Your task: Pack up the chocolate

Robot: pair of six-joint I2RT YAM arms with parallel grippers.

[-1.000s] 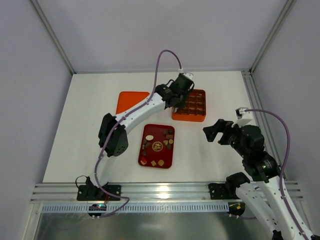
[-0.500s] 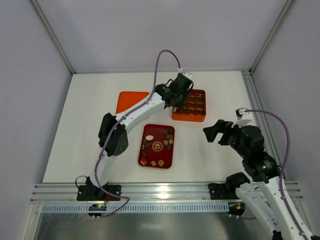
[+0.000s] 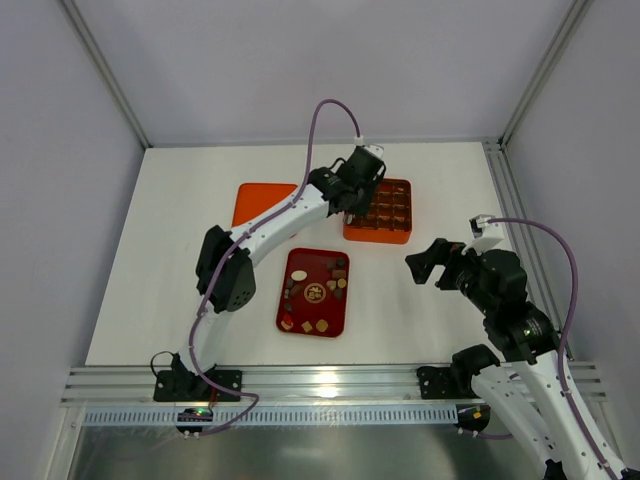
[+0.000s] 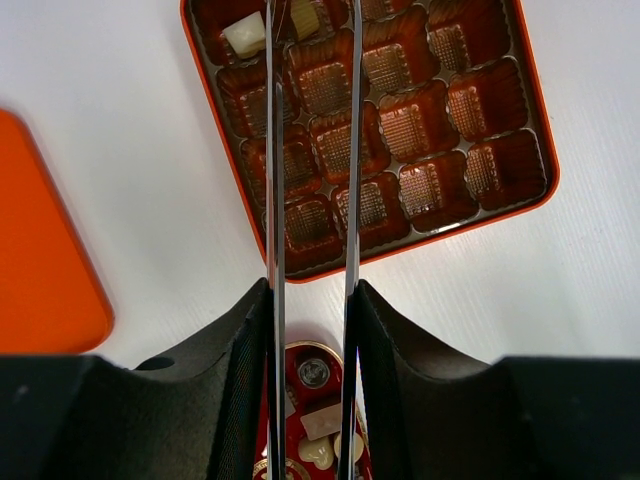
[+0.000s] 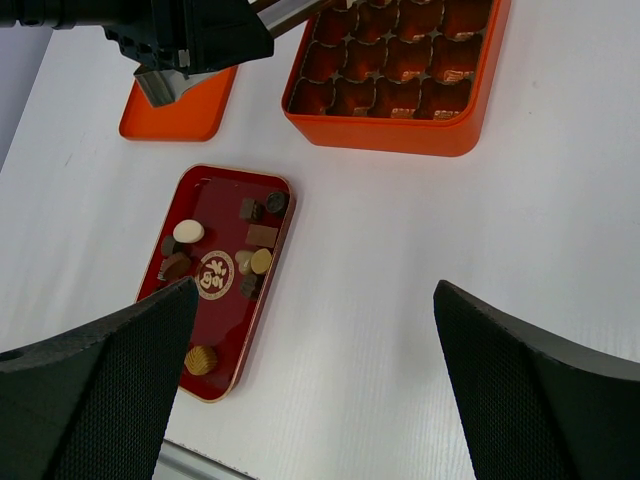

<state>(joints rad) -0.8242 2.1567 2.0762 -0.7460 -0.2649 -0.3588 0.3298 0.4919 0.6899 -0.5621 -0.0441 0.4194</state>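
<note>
Left pincer point(image 4: 309, 12) is hovering narrowly spread over the box point(image 5: 380, 133), apparently seating a pale piece point(image 4: 303, 15) lying loose between its tips, while most chocolate point(image 5: 262, 236) is waiting in the tray point(image 5: 215, 200) and the right pincer point(image 5: 315, 290) is hanging wide-spread, empty, giving room.

Two robot arms, the left arm point(image 3: 270, 225) and the right arm point(image 3: 520, 330), are sharing one tabletop point(image 3: 180, 260). One dark red tray point(image 5: 215, 195) is carrying about a dozen pieces of chocolate point(image 5: 262, 236). Two more pale pieces point(image 4: 244, 35) are sitting in the single orange box point(image 5: 380, 135), which is showing sixteen cells point(image 4: 405, 128). One orange lid point(image 4: 40, 250) is completing the count.
</note>
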